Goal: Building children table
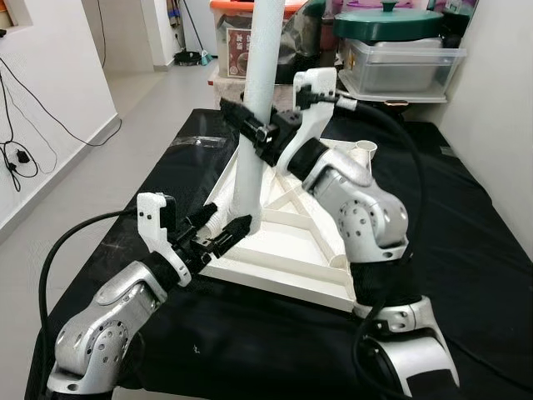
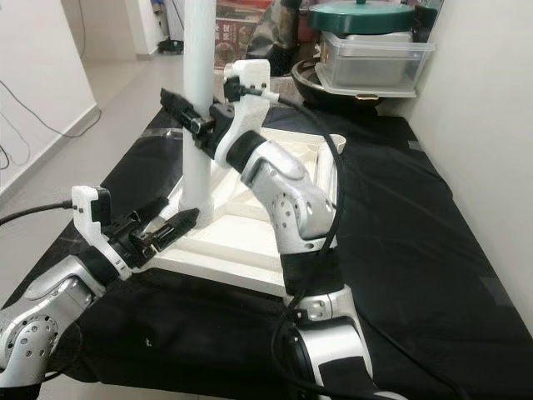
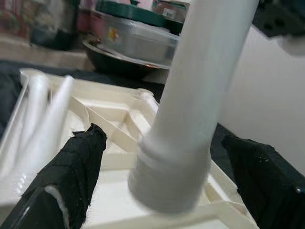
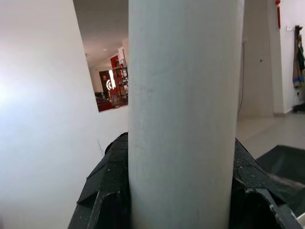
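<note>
On the black-covered tabletop (image 1: 466,250), in the left eye view, the white children's table top (image 1: 279,246) lies upside down, its ribbed underside up. One white leg (image 1: 260,92) stands upright at a near corner socket. The right tool (image 1: 256,127) is pressed around that leg partway up, while the left tool (image 1: 226,233) sits low at the panel's near edge, beside the leg's foot. By my reading the build is early: one leg is going in, and the rest remain to be fitted.

In the right eye view, a short round socket (image 2: 335,140) shows at the far corner of the panel, empty as far as I can tell. Behind the tabletop stand a clear storage box (image 2: 375,60) and a green lidded pot (image 2: 361,15). A box with a printed label sits further back, but its writing is too small to read.

In the left wrist view, the left tool's fingers (image 3: 71,176) are spread to either side of the leg's ribbed lower end (image 3: 171,176), not touching it. The end looks tilted and not fully seated.

In the right wrist view, the fingers (image 4: 112,186) clamp the leg from both sides. No brand or readable text appears on any table part.
</note>
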